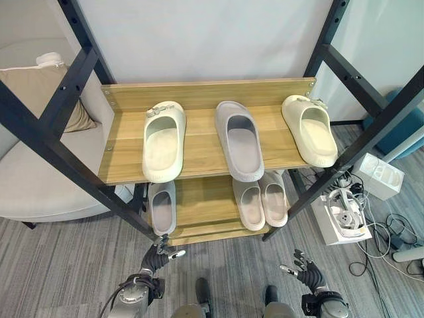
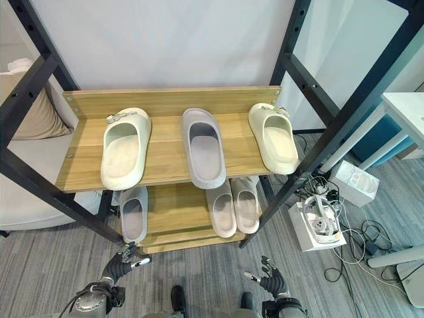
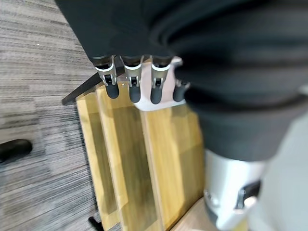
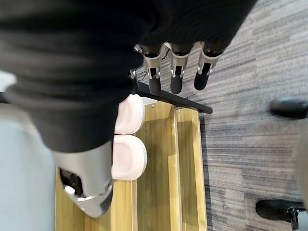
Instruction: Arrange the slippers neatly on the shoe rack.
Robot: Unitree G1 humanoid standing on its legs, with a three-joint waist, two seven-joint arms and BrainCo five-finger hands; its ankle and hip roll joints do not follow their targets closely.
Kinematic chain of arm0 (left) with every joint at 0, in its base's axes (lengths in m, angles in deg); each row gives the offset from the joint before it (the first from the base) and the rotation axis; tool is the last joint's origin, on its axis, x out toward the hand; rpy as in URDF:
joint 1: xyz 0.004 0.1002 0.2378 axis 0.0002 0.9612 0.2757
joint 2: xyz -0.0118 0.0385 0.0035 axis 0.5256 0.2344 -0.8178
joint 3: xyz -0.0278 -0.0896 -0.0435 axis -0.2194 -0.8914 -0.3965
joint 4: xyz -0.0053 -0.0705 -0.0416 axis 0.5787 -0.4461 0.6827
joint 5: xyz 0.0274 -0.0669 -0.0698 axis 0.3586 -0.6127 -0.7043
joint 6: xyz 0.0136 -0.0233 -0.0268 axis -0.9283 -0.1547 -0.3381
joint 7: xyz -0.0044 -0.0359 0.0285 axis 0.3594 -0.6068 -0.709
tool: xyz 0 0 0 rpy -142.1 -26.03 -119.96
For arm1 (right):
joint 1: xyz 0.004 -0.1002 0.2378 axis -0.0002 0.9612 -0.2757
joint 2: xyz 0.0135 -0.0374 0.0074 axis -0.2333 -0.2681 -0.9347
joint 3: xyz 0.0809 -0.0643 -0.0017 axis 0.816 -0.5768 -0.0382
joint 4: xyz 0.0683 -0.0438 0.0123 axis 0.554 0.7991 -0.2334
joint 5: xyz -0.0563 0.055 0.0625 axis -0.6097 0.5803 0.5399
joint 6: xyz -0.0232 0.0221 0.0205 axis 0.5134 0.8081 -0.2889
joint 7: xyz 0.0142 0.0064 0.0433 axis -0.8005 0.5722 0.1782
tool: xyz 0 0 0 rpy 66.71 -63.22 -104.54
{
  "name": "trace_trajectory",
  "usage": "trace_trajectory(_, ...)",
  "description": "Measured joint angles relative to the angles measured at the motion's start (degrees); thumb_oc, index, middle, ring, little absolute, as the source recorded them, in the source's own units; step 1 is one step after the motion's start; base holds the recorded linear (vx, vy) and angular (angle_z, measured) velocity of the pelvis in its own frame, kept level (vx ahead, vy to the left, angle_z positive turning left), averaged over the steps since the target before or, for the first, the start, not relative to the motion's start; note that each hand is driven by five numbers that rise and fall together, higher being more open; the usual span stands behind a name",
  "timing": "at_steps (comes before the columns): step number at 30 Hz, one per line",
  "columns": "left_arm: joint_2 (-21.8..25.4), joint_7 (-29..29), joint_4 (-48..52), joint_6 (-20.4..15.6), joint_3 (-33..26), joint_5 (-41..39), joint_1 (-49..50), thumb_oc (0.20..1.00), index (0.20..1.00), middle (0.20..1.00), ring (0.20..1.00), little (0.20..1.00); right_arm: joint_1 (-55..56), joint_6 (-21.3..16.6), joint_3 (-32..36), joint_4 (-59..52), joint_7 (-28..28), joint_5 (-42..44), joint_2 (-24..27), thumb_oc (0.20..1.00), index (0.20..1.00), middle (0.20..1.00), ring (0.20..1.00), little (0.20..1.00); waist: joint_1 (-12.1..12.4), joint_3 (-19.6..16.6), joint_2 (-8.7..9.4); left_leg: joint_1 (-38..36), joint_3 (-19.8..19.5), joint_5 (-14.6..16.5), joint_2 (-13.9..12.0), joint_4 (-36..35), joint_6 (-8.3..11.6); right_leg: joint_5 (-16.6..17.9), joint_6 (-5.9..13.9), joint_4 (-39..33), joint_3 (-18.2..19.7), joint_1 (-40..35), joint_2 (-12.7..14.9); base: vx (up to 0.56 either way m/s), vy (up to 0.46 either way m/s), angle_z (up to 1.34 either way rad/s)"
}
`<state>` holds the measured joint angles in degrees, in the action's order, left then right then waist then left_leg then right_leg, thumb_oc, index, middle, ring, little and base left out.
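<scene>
The shoe rack (image 1: 199, 149) is a two-tier frame of black metal bars carrying light wooden shelves with visible grain and a low wooden back board on the upper tier. Six slippers rest on it, three on each shelf, all smooth, thick-soled, closed-toed slides of a soft moulded material.

On the upper shelf, a cream slipper (image 1: 163, 140) lies near the left edge with small charms on its strap. A grey slipper (image 1: 238, 139) lies in the middle, its end reaching over the front edge. A second cream slipper (image 1: 309, 129) lies at the right edge, tilted so its near end points toward the right front corner; it also carries charms.

On the lower shelf, a single grey slipper (image 1: 162, 207) lies by the left front corner, and a pair of pale pinkish-grey slippers (image 1: 261, 201) lies side by side, touching, near the right edge. The right wrist view shows their rounded ends (image 4: 129, 135) beside the wooden boards.

The left robot hand (image 1: 158, 257) hangs low in front of the rack's left front corner, fingers loosely extended and holding nothing. The right robot hand (image 1: 306, 271) hangs low before the right front corner, fingers likewise spread and empty. The floor is grey striped carpet (image 1: 66, 265).
</scene>
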<state>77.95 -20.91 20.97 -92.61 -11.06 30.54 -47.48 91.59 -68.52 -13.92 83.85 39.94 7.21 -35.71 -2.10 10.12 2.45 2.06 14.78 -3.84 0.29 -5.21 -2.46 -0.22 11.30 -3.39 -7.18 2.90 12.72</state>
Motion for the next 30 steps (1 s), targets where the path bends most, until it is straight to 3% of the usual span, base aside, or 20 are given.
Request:
trace_trajectory(3, -0.7, 0.0, 0.1, 0.0, 0.0, 0.0, 1.5, 1.000, 1.000, 1.000, 1.000, 1.000, 1.3, 0.0, 0.2, 0.1, -0.1, 0.0, 0.3, 1.000, 1.000, 1.000, 1.000, 1.000, 0.1, -0.8, 1.08, -0.4, -0.5, -0.1, 0.0, 0.0, 0.22, 1.7, -0.94, 0.1, 1.7, -0.7, -0.8, 0.10, -0.053, 0.36)
trace_trajectory(7, -2.0, -0.1, 0.4, 0.0, 1.2, 0.0, 3.5, 1.000, 1.000, 1.000, 1.000, 1.000, 1.0, 0.3, 0.8, -0.8, -1.2, -3.0, 3.1, 1.000, 1.000, 1.000, 1.000, 1.000, 0.1, -2.1, -0.89, -0.5, -1.8, -0.9, -2.1, 0.0, 2.10, 4.0, -2.43, -0.7, 1.0, -1.4, -3.1, 0.07, -0.053, 0.21)
trace_trajectory(10, -2.8, -0.3, 2.1, 0.0, 1.2, 0.0, 4.6, 1.000, 1.000, 1.000, 1.000, 1.000, 1.7, -0.1, 1.2, -8.2, -2.7, -11.8, 9.0, 1.000, 1.000, 1.000, 1.000, 1.000, 0.0, -2.1, -1.18, -1.6, -2.2, -0.9, -3.4, 0.0, 3.18, 5.3, -3.70, -1.7, 0.7, -3.3, -4.5, 0.09, -0.042, 0.05)
trace_trajectory(11, -3.0, -0.7, 3.7, -0.1, 1.4, 0.1, 4.9, 1.000, 1.000, 1.000, 1.000, 1.000, 3.4, -1.0, 1.5, -16.8, -3.1, -19.7, 16.4, 1.000, 1.000, 1.000, 1.000, 1.000, -0.3, -2.3, -1.64, -2.2, -2.4, -0.7, -3.8, 0.0, 3.55, 5.3, -4.04, -1.7, 0.5, -4.0, -5.0, 0.05, -0.012, 0.03)
trace_trajectory(15, -3.0, -1.9, 3.9, -0.3, 1.6, 0.5, 4.2, 1.000, 1.000, 1.000, 1.000, 1.000, 5.1, -2.5, 6.5, -28.1, -3.6, -26.8, 22.9, 1.000, 1.000, 1.000, 1.000, 1.000, -0.7, -3.0, -1.45, -2.9, -2.6, -0.8, -4.7, 0.0, 3.66, 5.1, -4.50, -1.7, 0.1, -4.6, -5.9, 0.03, -0.001, 0.01)
trace_trajectory(18, -3.0, -2.5, 3.9, -0.4, 1.9, 0.5, 4.0, 1.000, 1.000, 1.000, 1.000, 1.000, 8.9, -5.0, 6.5, -38.7, -0.2, -27.2, 22.4, 1.000, 1.000, 1.000, 1.000, 1.000, -1.0, -3.6, -0.65, -3.1, -2.8, -0.8, -5.1, 0.0, 3.80, 5.0, -4.56, -1.7, -0.1, -4.7, -6.3, 0.00, 0.000, 0.00)
trace_trajectory(23, -2.8, -2.5, 3.9, -0.6, 3.5, 0.5, 3.3, 1.000, 1.000, 1.000, 1.000, 1.000, 11.9, -6.3, 4.9, -45.1, 4.0, -25.7, 21.5, 1.000, 1.000, 1.000, 1.000, 1.000, -2.4, -3.9, -0.22, -3.0, -2.8, -0.6, -4.6, 0.0, 4.08, 5.0, -4.59, -1.7, -0.1, -4.6, -5.8, 0.00, 0.008, 0.01)
trace_trajectory(27, -2.8, -2.4, 3.7, -1.3, 3.5, 0.5, 3.4, 1.000, 1.000, 1.000, 1.000, 1.000, 13.8, -8.7, 5.3, -52.8, 4.7, -25.7, 22.1, 1.000, 1.000, 1.000, 1.000, 1.000, -3.2, -4.1, -0.21, -3.2, -2.0, -0.4, -4.6, 0.0, 4.31, 5.0, -4.58, -1.7, 0.6, -4.4, -5.8, -0.02, 0.035, -0.09)
trace_trajectory(30, -2.9, -1.8, 3.7, -2.1, 3.9, 0.5, 3.7, 1.000, 1.000, 1.000, 1.000, 1.000, 12.7, -10.3, 5.5, -60.9, 3.7, -26.5, 25.2, 1.000, 1.000, 1.000, 1.000, 1.000, -3.9, -4.2, -0.39, -3.2, -1.7, 0.0, -4.5, 0.0, 4.46, 5.1, -4.49, -1.7, 0.9, -4.3, -5.7, -0.01, 0.026, -0.06)
